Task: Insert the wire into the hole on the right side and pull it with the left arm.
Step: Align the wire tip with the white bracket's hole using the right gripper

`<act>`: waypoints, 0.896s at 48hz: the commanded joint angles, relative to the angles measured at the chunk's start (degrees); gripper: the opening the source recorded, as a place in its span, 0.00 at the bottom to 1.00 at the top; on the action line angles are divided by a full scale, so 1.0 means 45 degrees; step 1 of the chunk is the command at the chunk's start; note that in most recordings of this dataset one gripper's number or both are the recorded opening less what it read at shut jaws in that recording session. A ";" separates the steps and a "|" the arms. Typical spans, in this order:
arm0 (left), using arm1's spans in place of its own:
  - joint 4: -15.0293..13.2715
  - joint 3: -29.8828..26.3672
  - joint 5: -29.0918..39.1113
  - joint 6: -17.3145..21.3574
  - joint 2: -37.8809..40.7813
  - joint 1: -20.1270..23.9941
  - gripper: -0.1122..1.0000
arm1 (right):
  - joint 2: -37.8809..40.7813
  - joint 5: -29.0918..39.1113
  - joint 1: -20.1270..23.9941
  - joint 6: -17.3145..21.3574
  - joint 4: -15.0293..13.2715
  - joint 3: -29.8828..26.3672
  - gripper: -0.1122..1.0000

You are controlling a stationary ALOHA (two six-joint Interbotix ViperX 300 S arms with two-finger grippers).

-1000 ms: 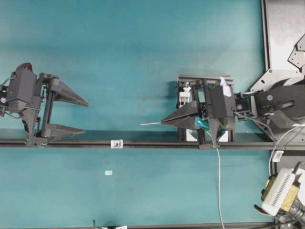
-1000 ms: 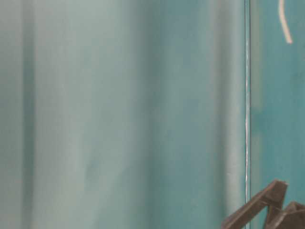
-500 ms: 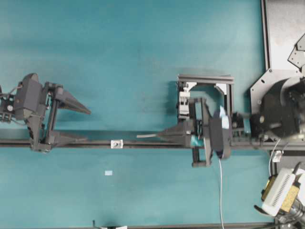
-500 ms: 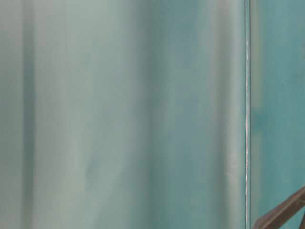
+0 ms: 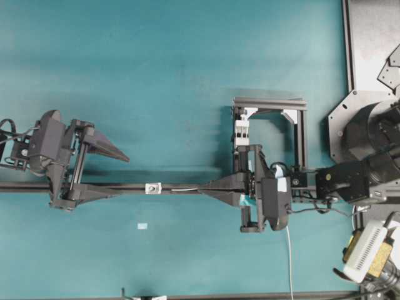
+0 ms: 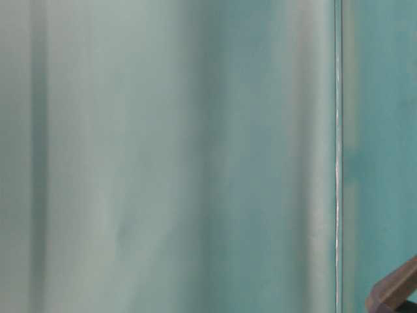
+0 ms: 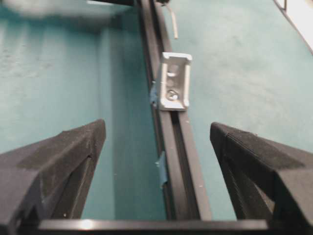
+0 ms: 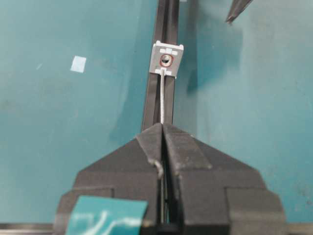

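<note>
My right gripper (image 5: 201, 187) (image 8: 162, 125) is shut on the wire (image 8: 162, 98), which sticks out straight over the black rail. The stiff tip (image 5: 184, 188) points left at the small silver block (image 5: 152, 187) (image 8: 167, 59). It lines up just under the dark hole (image 8: 167, 60) and stops a little short of it. The rest of the wire (image 5: 289, 256) trails off towards the bottom edge. My left gripper (image 5: 122, 175) (image 7: 156, 126) stands open left of the block (image 7: 173, 81), one finger on each side of the rail. The wire tip (image 7: 172, 22) shows to the right of the block.
The black rail (image 5: 134, 187) crosses the teal table from left to right. A square black frame (image 5: 269, 103) with a white clip (image 5: 241, 128) stands behind the right gripper. A beige ribbed box (image 5: 365, 250) sits bottom right. A small pale scrap (image 5: 142, 226) lies below the rail.
The right gripper has come down and left from the frame onto the rail line, bringing the wire tip close to the block. The left gripper has shifted right and now straddles the rail.
</note>
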 commanded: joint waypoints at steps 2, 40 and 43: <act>-0.0039 -0.0215 -0.0371 0.0039 0.0000 -0.0117 0.82 | 0.0039 -0.0410 0.0078 0.0020 0.0020 -0.0195 0.12; -0.0039 -0.1309 -0.0605 0.1035 0.1035 -0.0273 0.82 | 0.0938 -0.1250 0.0078 0.0117 0.0020 -0.0352 0.12; -0.0020 -0.1309 -0.0605 0.1035 0.0996 -0.0273 0.82 | 0.0977 -0.1289 0.0078 0.0156 0.0000 -0.0371 0.12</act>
